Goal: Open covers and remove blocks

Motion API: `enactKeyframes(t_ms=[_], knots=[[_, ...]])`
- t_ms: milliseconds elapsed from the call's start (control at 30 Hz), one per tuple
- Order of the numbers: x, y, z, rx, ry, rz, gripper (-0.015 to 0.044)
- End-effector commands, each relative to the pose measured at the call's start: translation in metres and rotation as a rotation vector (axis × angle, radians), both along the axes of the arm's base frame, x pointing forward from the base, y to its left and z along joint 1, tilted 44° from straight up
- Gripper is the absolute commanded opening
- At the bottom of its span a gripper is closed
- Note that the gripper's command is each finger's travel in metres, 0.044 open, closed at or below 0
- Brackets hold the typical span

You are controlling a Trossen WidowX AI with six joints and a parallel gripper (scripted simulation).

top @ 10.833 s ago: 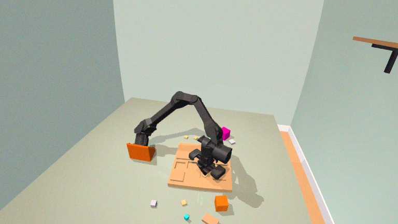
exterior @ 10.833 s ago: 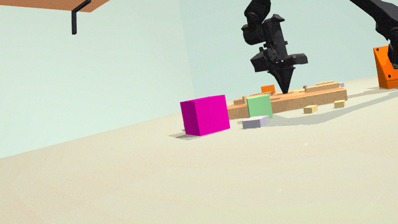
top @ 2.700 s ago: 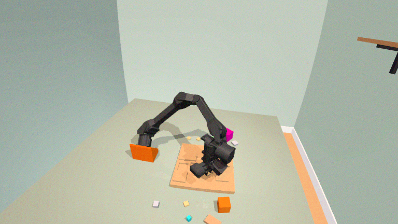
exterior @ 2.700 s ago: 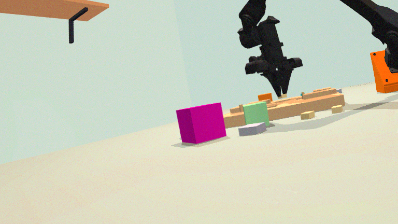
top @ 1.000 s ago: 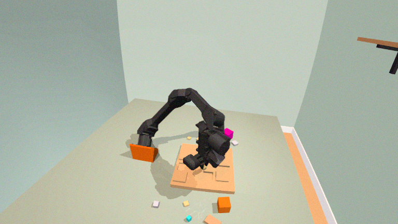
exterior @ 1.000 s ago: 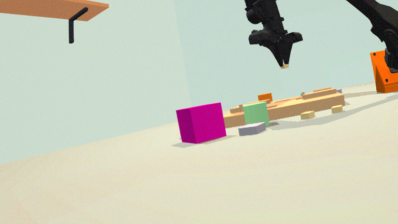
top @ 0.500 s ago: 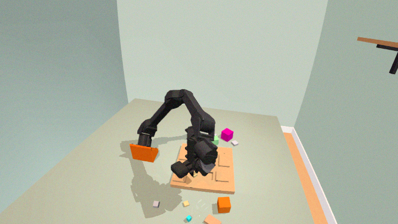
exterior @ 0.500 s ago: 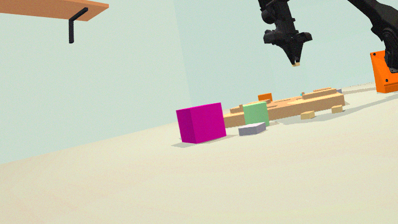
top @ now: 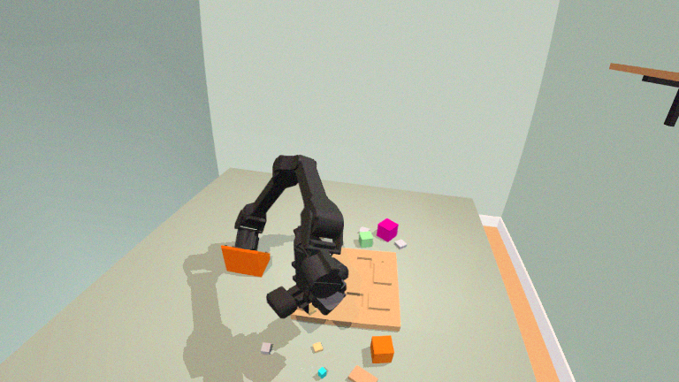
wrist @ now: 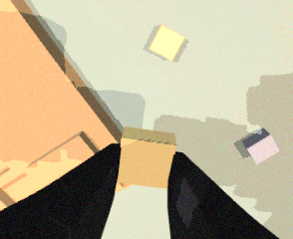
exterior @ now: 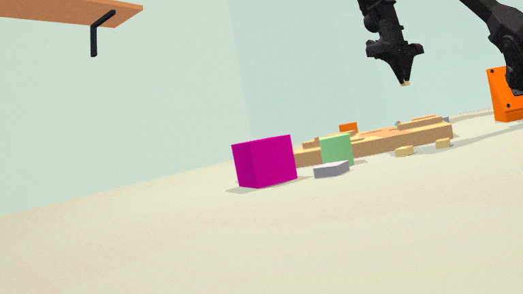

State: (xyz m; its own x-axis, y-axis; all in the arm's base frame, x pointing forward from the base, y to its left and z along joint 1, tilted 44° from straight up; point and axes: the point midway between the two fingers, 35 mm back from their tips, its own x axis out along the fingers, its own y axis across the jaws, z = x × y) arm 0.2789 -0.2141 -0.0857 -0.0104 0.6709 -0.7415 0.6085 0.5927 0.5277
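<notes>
The gripper [exterior: 404, 81] [wrist: 146, 151] is shut on a tan block [top: 310, 309] [wrist: 146, 164] and holds it high over the table near the board's edge. The tan puzzle board [top: 357, 317] [exterior: 378, 146] [wrist: 27, 85] lies flat; the arm hides its left part in the top view. Raised covers and slots show on its right part, but how far each cover is open cannot be told. A small yellow block [top: 317, 347] [wrist: 167, 43] rests on the table beside the board. Two more tan blocks [exterior: 404, 151] [exterior: 442, 143] rest on its other side.
A magenta cube [top: 387, 230] [exterior: 265, 163], a green block [top: 366, 239] [exterior: 336, 149] and grey-white pieces stand behind the board. In front are an orange cube [top: 382, 349], a cyan cube [top: 322, 372], a pinkish-grey block [top: 266, 347] [wrist: 262, 148] and a flat orange-tan piece [top: 362, 375].
</notes>
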Motion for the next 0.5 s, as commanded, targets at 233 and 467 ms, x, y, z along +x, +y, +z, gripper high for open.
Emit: enactKeyframes(t_ms=[233, 467], knots=[[-0.034, -0.017, -0.024, 0.012, 0.006, 0.004, 0.0080], [-0.038, -0.017, -0.030, 0.013, 0.005, 0.004, 0.0080]])
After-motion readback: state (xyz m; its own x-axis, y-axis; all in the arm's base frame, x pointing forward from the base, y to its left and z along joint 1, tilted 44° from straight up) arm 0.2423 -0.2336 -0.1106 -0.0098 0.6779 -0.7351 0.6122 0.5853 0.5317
